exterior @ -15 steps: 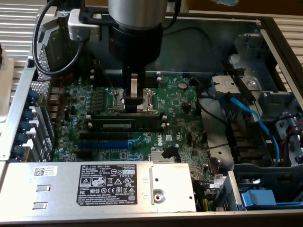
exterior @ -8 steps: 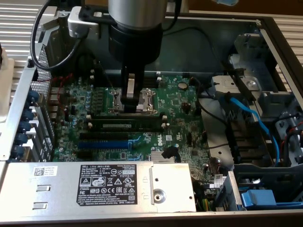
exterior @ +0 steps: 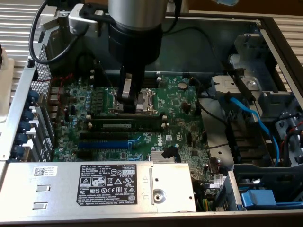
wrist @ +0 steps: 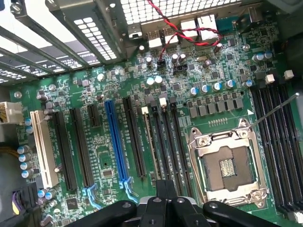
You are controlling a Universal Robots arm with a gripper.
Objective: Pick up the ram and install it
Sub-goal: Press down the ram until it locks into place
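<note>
The gripper is closed and holds nothing, poised over the CPU socket. The ram is seen just nearer, apparently seated in a slot, apart from the fingers. The blue slot lies nearer still. Case walls bound the board at the exterior view's left.

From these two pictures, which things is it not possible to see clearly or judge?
- Exterior view: whether the ram is fully seated in its slot; the stick is seen nearly edge-on.
- Exterior view: part of the CPU socket, covered by the gripper in front of it.
- Exterior view: the small print on the power supply label, too small to read.
- Wrist view: the gripper's rear parts, cut off by the picture's edge.
</note>
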